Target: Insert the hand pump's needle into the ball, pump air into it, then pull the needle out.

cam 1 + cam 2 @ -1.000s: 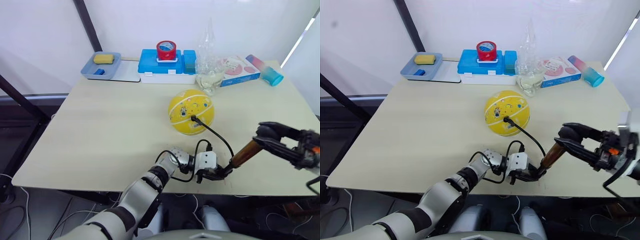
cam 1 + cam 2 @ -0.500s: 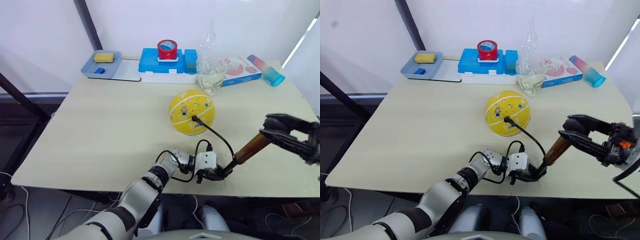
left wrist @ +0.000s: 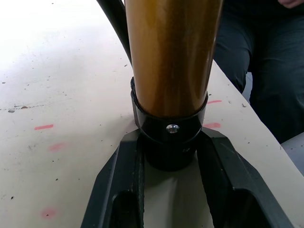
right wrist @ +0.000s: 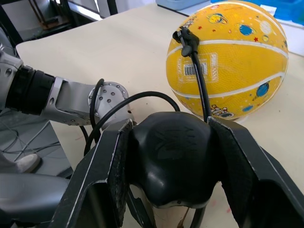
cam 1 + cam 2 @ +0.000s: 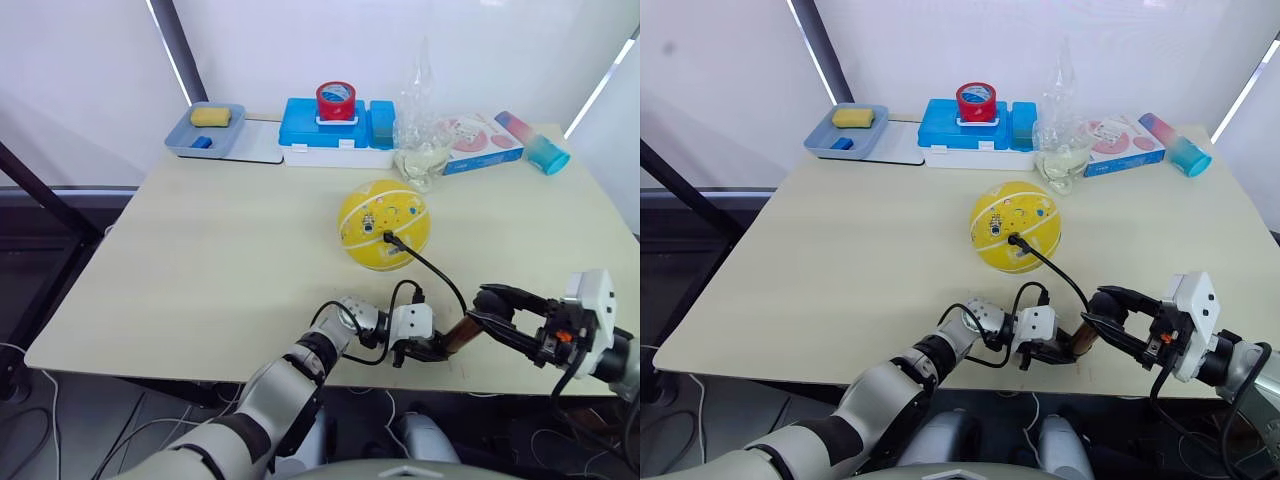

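The pump (image 5: 458, 333) lies low over the near edge of the table (image 5: 200, 270), its bronze barrel slanting between the two grippers. The left gripper (image 3: 173, 180) clamps the pump's black base cap (image 3: 170, 135) between its two black fingers (image 3: 118, 185), with that end resting at the table surface. The right gripper (image 5: 487, 305) closes around the pump's black handle (image 4: 168, 156) at the other end, its fingers (image 4: 107, 166) pressed on either side of the knob. From the pump, a thin black hose (image 5: 432, 270) loops up and runs across the table to the ball (image 5: 384, 224), where the needle fitting (image 4: 183, 38) sits in the valve on the ball's near face, so the needle is in the ball. The yellow ball looks round and rests on the table about midway back, well apart from the grippers. Behind it, along the far edge, stand a blue box (image 5: 335, 130) with a red tape roll (image 5: 334, 100) on top, a grey tray (image 5: 205, 132) holding a yellow sponge (image 5: 210, 116), a clear bottle (image 5: 420, 140), a flat printed box (image 5: 478, 135) and a blue-pink tumbler (image 5: 535, 145) lying on its side.
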Robot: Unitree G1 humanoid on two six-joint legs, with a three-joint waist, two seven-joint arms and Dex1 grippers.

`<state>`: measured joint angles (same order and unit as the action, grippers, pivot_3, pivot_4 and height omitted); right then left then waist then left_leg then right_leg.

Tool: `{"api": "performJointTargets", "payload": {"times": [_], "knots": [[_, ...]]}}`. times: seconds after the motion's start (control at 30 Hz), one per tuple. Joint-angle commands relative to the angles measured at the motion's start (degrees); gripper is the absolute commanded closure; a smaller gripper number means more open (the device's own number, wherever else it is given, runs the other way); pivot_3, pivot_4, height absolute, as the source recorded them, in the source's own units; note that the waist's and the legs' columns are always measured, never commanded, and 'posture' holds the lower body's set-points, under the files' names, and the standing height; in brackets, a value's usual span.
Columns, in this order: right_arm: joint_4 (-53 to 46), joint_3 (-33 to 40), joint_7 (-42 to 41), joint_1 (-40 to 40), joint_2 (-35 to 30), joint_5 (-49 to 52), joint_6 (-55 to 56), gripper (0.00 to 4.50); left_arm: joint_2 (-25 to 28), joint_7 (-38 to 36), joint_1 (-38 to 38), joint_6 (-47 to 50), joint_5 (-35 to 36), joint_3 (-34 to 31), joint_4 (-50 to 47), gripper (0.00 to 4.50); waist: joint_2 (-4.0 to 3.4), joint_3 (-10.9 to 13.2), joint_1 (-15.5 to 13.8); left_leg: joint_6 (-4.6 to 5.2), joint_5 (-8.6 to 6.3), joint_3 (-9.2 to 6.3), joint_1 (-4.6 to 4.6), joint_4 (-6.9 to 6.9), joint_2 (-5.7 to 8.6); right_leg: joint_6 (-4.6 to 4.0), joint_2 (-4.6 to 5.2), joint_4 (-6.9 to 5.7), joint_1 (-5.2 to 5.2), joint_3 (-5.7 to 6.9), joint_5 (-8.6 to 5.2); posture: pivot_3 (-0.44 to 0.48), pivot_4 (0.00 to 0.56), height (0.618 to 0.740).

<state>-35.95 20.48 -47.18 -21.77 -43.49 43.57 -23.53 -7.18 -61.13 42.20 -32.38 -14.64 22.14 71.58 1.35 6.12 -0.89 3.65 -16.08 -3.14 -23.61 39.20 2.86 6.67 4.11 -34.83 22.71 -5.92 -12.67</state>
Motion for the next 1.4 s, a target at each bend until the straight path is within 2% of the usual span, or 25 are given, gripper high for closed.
{"api": "performJointTargets", "payload": {"times": [0.03,0.2,0.37,0.47,0.53,0.63,0.77,1.03,1.17,1.27,1.4], "knots": [[-0.5,6.7,-0.7,-0.5,-1.2,3.1,-1.3,2.48,0.4,-1.3,-1.2,0.5,-1.7,1.2,1.4,3.39,-0.08,0.0,-0.1,-0.01,0.01,-0.02,0.0,0.0,0.01,-0.01,0.0,-0.01,0.0,0.01,-0.01,0.0,0.15,0.737],[-2.5,16.5,0.0,0.8,-3.5,12.1,-4.8,2.48,0.6,-1.4,-1.0,0.5,-1.7,1.2,1.4,3.39,-0.25,0.1,-0.2,-0.01,0.02,-0.14,-0.07,0.0,0.03,-0.05,0.03,0.02,0.0,0.13,-0.03,0.0,0.15,0.737],[-1.9,28.8,2.2,4.2,-9.6,24.5,-10.4,2.48,0.6,-1.6,-1.0,0.4,-1.7,1.3,1.4,3.39,-0.45,0.2,-0.1,-0.02,0.02,-0.16,-0.08,0.0,0.09,-0.05,0.11,0.02,-0.03,0.15,-0.03,0.0,0.15,0.737],[-1.0,33.0,4.0,6.6,-12.9,30.6,-13.6,2.48,0.6,-1.7,-1.1,0.4,-1.7,1.3,1.3,3.39,-0.47,0.2,-0.1,-0.01,0.02,-0.29,-0.09,-0.01,0.08,-0.08,0.08,0.01,-0.05,0.23,-0.04,0.0,0.15,0.737],[-0.7,33.2,5.8,8.7,-13.9,34.2,-14.7,2.48,0.6,-1.8,-1.1,0.4,-1.6,1.3,1.3,3.39,-0.45,0.2,-0.1,0.04,0.05,-0.29,-0.1,-0.01,0.08,-0.09,0.09,0.02,-0.09,0.24,-0.05,0.0,0.15,0.737],[-1.4,29.9,7.0,10.0,-13.4,33.7,-15.4,2.48,0.6,-1.7,-1.1,0.4,-1.7,1.4,1.3,3.39,-0.41,0.2,0.0,0.05,0.06,-0.28,-0.12,0.0,0.08,-0.09,0.11,0.05,-0.09,0.24,-0.05,0.0,0.15,0.737],[-2.6,23.0,5.2,7.8,-9.2,25.8,-14.2,2.48,0.6,-1.4,-1.0,0.5,-1.6,1.3,1.4,3.39,-0.35,0.2,0.0,0.05,0.06,-0.34,-0.14,-0.01,0.06,-0.11,0.08,0.06,-0.08,0.28,-0.06,0.0,0.15,0.737],[0.1,5.6,2.2,3.1,4.0,8.4,-3.8,2.48,0.8,-1.3,-1.1,0.5,-1.6,1.2,1.3,3.39,-0.16,0.1,0.1,-0.08,0.13,-0.38,0.01,0.01,0.06,-0.12,0.01,-0.09,-0.11,0.27,-0.07,0.0,0.15,0.737],[3.3,-0.4,-0.6,-0.3,6.2,-0.4,1.5,2.48,0.7,-1.2,-1.1,0.6,-1.7,1.3,1.3,3.39,-0.18,0.0,0.1,-0.12,0.16,-0.4,0.05,0.01,0.07,-0.15,-0.04,-0.13,-0.11,0.28,-0.07,0.0,0.15,0.737],[5.2,-1.7,-1.4,-1.2,7.9,-2.4,4.3,2.48,0.7,-1.2,-1.0,0.6,-1.7,1.3,1.3,3.39,-0.21,0.0,0.1,-0.13,0.16,-0.41,0.07,0.0,0.07,-0.16,-0.07,-0.12,-0.13,0.3,-0.08,0.0,0.15,0.737],[4.5,0.9,-1.4,-0.2,7.3,-0.8,4.8,2.48,0.7,-1.3,-0.9,0.5,-1.7,1.3,1.3,3.39,-0.25,0.0,0.1,-0.13,0.16,-0.41,0.08,0.0,0.07,-0.16,-0.08,-0.12,-0.14,0.3,-0.08,0.0,0.15,0.737]]}}
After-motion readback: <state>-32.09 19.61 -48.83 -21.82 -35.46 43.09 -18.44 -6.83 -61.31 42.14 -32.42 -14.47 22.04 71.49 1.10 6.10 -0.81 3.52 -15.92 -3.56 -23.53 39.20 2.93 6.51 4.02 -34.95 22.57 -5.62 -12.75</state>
